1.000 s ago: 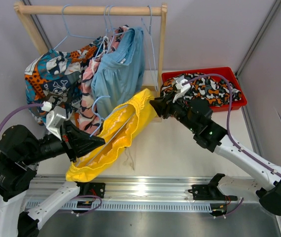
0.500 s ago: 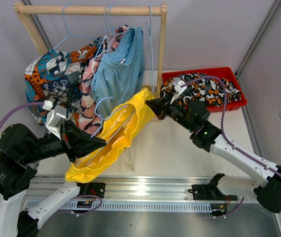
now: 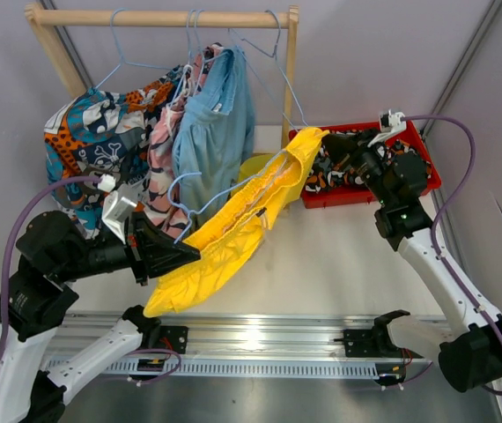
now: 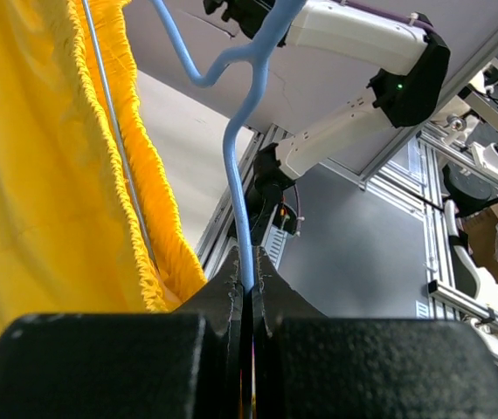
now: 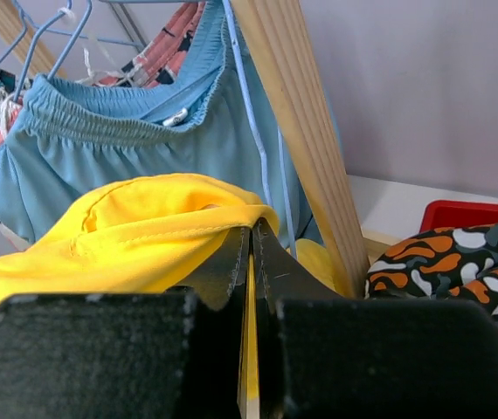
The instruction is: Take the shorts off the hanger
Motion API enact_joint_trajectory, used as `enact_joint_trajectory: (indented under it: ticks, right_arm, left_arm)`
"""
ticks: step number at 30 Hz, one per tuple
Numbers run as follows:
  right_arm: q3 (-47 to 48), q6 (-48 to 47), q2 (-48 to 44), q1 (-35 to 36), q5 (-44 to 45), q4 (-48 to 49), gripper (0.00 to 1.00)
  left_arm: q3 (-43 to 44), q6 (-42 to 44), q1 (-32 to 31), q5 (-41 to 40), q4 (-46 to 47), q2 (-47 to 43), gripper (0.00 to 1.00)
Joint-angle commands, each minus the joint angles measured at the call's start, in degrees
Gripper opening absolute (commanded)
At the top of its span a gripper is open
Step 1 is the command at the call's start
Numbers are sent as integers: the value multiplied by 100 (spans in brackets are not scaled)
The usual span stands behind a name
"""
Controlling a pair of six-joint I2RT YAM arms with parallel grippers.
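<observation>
The yellow shorts (image 3: pixel 233 233) are stretched in the air between my two grippers, still draped on a light blue wire hanger (image 3: pixel 200 204). My left gripper (image 3: pixel 191 254) is shut on the hanger's wire (image 4: pixel 247 218), with yellow cloth (image 4: pixel 48 175) beside it. My right gripper (image 3: pixel 326 139) is shut on the yellow shorts' edge (image 5: pixel 144 240) over the red bin (image 3: pixel 418 132). The light blue shorts (image 3: pixel 216 128), pink shorts (image 3: pixel 165 150) and teal-orange patchwork shorts (image 3: pixel 88 132) hang on the wooden rack (image 3: pixel 163 18). The black-orange-white shorts (image 3: pixel 339 172) lie in the red bin.
The rack's right wooden post (image 3: pixel 288 79) stands just left of the red bin and shows close to my right gripper in the right wrist view (image 5: pixel 301 131). An empty wire hanger (image 3: pixel 273 53) hangs on the rail. A metal rail (image 3: pixel 260 344) runs along the near table edge.
My right gripper has pulled the yellow shorts' end up and to the right, over the red bin. The shorts are now stretched taut. My left gripper has shifted slightly right, holding the hanger.
</observation>
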Motion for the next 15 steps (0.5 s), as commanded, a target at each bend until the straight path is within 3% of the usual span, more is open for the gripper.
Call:
enact_joint_trajectory:
  ticks: [1,10,14,15]
  right_arm:
    - [383,196,209,-366,245,174,0]
    - [-47,750,351,-288,-291,314,0]
    - [-671,392,-184,729,-485,341,0]
    - [-855,155,-394,1411,-407,289,0]
  left_arm:
    - [48,-43,-143,493,193,-175,0]
    - [180,18,-267,134,149,-158,0]
    - [286,63,-267,-840,350,-61,0]
    - [164,37,-267,-1078,430,-43,0]
